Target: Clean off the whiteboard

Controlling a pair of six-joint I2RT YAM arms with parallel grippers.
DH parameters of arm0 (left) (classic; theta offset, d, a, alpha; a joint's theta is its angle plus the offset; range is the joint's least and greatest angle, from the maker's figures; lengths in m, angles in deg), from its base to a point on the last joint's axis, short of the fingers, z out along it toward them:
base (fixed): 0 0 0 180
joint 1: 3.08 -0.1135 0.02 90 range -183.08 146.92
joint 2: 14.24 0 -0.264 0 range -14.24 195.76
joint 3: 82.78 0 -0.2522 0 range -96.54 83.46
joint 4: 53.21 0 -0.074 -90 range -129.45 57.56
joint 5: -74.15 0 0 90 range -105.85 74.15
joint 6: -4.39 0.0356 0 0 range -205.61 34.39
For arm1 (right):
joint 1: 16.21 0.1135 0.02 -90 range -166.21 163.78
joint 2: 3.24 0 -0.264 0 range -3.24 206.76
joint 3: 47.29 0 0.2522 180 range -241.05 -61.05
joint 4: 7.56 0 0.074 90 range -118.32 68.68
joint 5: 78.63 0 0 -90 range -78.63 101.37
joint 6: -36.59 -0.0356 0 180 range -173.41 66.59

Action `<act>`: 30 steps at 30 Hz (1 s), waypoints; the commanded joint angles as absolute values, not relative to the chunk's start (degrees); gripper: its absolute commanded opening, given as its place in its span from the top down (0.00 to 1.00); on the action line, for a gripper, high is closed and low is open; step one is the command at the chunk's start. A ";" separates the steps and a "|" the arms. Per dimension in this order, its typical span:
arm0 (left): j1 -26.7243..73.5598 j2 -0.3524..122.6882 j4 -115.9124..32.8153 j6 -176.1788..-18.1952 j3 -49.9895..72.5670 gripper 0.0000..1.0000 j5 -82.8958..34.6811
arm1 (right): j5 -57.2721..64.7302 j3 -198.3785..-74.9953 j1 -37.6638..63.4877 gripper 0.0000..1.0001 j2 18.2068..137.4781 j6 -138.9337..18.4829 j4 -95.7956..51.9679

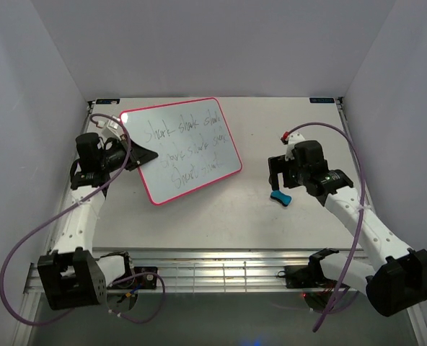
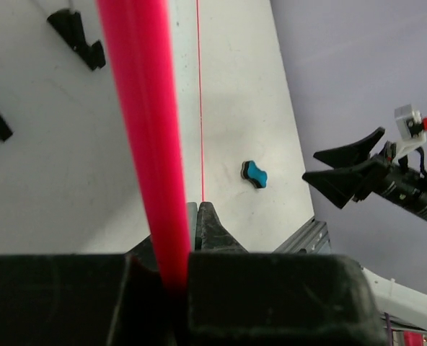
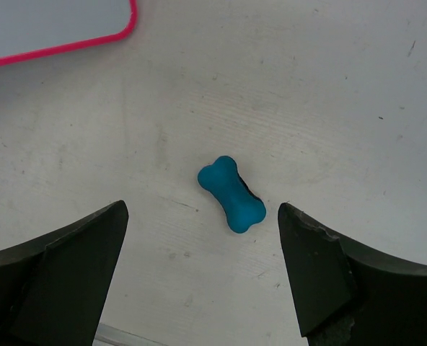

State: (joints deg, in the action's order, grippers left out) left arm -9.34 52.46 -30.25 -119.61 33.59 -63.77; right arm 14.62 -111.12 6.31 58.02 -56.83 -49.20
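Note:
The whiteboard (image 1: 192,155), white with a pink-red frame and dark handwriting, lies at an angle on the left half of the table. My left gripper (image 1: 144,156) is shut on its left edge. In the left wrist view the frame (image 2: 138,130) runs up from between the closed jaws of that gripper (image 2: 188,216). A small blue bone-shaped eraser (image 1: 280,197) lies on the table to the right. My right gripper (image 1: 278,178) hovers just above it, open and empty. In the right wrist view the eraser (image 3: 231,193) lies just ahead of the spread fingers of the right gripper (image 3: 201,213), nearer the right one.
The whiteboard's near corner (image 3: 55,25) shows at the top left of the right wrist view. A metal rail (image 1: 213,272) runs along the table's front edge. Grey walls enclose the table on the left, back and right. Purple cables loop off both arms.

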 commanded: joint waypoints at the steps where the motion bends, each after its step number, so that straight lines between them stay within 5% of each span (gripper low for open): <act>1: -8.97 41.32 -25.57 -117.86 34.93 1.00 -66.65 | 18.56 -115.11 5.94 0.10 61.70 -53.67 -52.69; 6: -5.20 37.97 -17.49 -115.14 35.46 1.00 -66.56 | 6.11 -115.19 5.14 0.05 68.12 -46.48 -53.48; 14: 0.60 36.12 -8.34 -111.10 36.08 1.00 -58.05 | 9.97 -115.20 4.44 0.00 77.18 -44.10 -54.10; 30: 4.30 35.16 -2.71 -106.79 37.14 1.00 -46.70 | 15.60 -115.81 4.18 0.42 86.15 -44.45 -54.63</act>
